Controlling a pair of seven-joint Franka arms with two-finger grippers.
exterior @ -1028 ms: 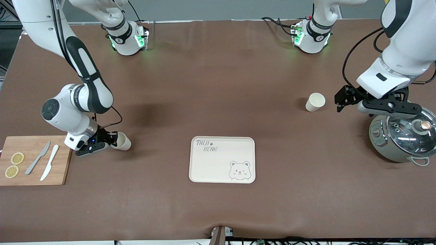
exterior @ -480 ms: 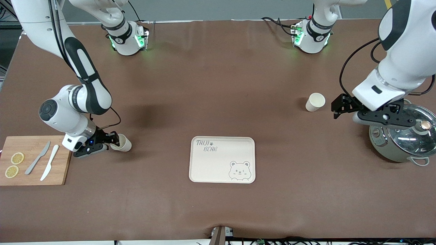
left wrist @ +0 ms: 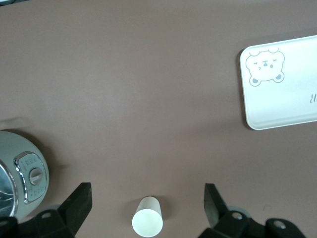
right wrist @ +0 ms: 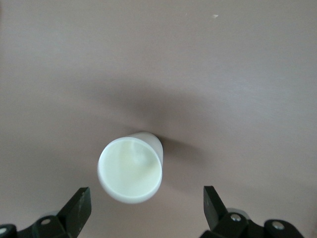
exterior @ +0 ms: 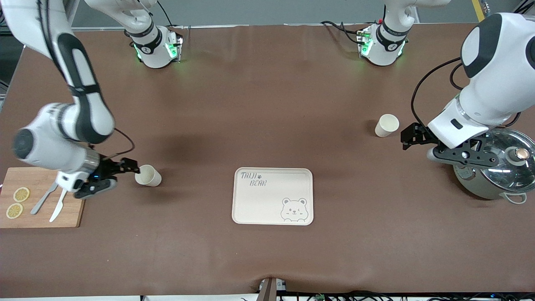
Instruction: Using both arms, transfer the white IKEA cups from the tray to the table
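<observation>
Brown table (exterior: 267, 104), both white cups standing on it, off the bare tray (exterior: 272, 196).
The right gripper (exterior: 125, 171) hangs low, fingers spread, apart from the right-end cup (exterior: 148, 175) beside the cutting board (exterior: 42, 217). The left gripper (exterior: 411, 136), elbow raised over the pot (exterior: 495, 169), fingers spread, points at the left-end cup (exterior: 386, 125) without touching.

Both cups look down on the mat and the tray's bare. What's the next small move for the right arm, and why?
Probably lift the right end effector straight up and away. Its fingers stand open and apart from the cup, which sits upright on the table beside the cutting board. The tray holds nothing, and the left end effector is open too, clear of the other cup.
</observation>
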